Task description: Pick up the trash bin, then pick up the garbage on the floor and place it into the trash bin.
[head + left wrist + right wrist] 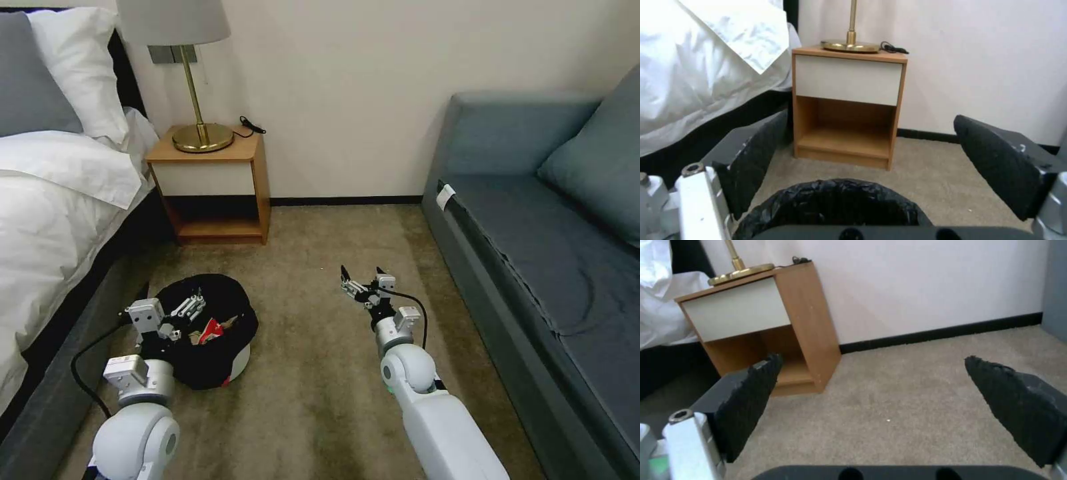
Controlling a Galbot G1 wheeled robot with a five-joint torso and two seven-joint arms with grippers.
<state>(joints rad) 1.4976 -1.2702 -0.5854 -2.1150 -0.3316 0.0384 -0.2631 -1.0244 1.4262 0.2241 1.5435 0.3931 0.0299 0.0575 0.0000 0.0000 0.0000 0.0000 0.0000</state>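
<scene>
Two white robot arms reach forward over a beige carpet (313,400) in a bedroom. The left claw (190,308) hangs over the near rim of the trash bin (227,327), its fingers (751,160) spread wide and gripping nothing; the left wrist view shows the black bag's rim just beneath and between them. The bin stands on the carpet beside the bed (53,220), its black liner draped over the white wall. Inside lies the garbage (210,331), a red-and-white wrapper and what may be brown paper, though the pieces are hard to tell apart.

The right claw (363,275) hovers above bare carpet, well apart from the bin, its fingers (746,400) likewise wide and empty. A black cable loops off its wrist.

Beyond the bin a wooden nightstand (213,183) stands against the wall, carrying a brass lamp (200,133). A grey sofa (553,253) lines the right side of the room.
</scene>
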